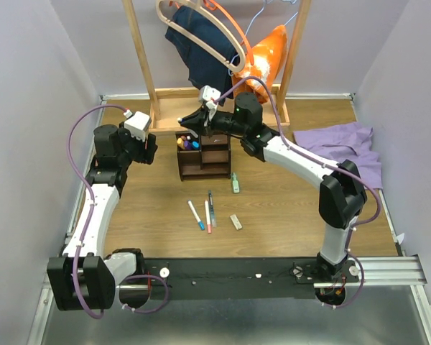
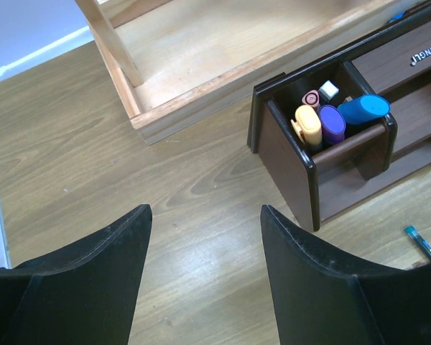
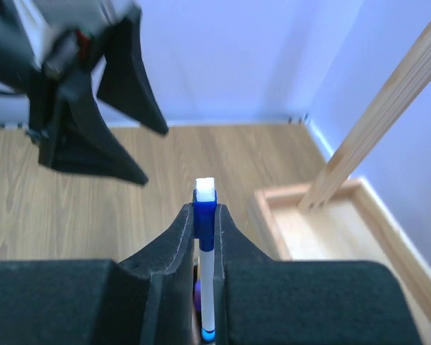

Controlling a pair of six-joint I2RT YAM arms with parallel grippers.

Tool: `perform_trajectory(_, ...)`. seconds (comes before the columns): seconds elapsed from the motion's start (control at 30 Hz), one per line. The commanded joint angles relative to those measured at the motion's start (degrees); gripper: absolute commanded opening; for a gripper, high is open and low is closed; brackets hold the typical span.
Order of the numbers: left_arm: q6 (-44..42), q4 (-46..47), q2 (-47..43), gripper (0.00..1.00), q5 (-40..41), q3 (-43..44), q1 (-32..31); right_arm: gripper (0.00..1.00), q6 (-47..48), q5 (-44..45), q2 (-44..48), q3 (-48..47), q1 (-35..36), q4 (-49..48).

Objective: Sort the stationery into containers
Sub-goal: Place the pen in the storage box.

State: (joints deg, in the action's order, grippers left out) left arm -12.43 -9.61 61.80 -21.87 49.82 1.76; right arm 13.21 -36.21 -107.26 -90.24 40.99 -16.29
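- light-wood clothes rack (image 1: 145, 72) standing at the top middle of the overhead view, its tray-like base sitting on the counter (image 1: 287, 208)
- dark navy garment (image 1: 201, 50) hanging on it, with something bright orange (image 1: 269, 54) hanging just to its right
- crumpled purple cloth (image 1: 345, 144) lying at the right edge
- plain pale walls (image 1: 29, 72) all round
- metal rail (image 1: 388, 269) along the bottom

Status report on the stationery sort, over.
Right gripper shut on blue-and-white pen, above organizer. Left gripper open, empty, beside it. Loose pens, green highlighter, eraser on table. Nothing seen in the way.
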Motion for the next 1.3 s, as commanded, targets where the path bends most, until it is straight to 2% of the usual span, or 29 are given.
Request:
perform_trajectory(0.0,-0.4,-1.6,2.1,0.71,-2.3,2.6,0.3,0.01,-4.8,-3.0,-1.9,4.1,-0.7,-18.8)
perform_trajectory(0.23,-1.2,-4.4,5.3,0.71,-3.1,6.1,0.4,0.01,-11.4,-2.8,-6.5,7.8,-2.6,-33.8)
perform_trajectory(0.43,-1.9,-6.0,7.8,0.71,-3.8,9.2,0.6,0.01,-13.0,-2.7,-12.1,7.3,-4.4,-41.3)
perform_trajectory(0.8,-4.0,-7.0,9.4,0.71,-3.2,10.0,1.0,0.01,-16.5,-3.3,-16.3,11.7,-5.6,-48.5)
perform_trajectory(1.03,-3.7,-6.5,8.9,0.71,-3.6,8.2,1.0,0.02,-17.6,-3.2,-17.5,14.6,-5.6,-49.7)
perform_trajectory(1.13,-3.5,-6.5,8.5,0.71,-4.1,7.2,1.1,0.06,-17.4,-2.7,-17.8,15.3,-5.6,-49.6)
perform_trajectory(1.17,-3.4,-6.7,8.5,0.71,-4.7,7.0,1.0,0.12,-17.5,-1.9,-17.8,15.4,-5.6,-49.5)
perform_trajectory(1.27,-3.5,-6.8,8.1,0.71,-5.3,6.5,1.1,0.13,-16.9,-1.8,-17.8,15.7,-5.6,-48.9)
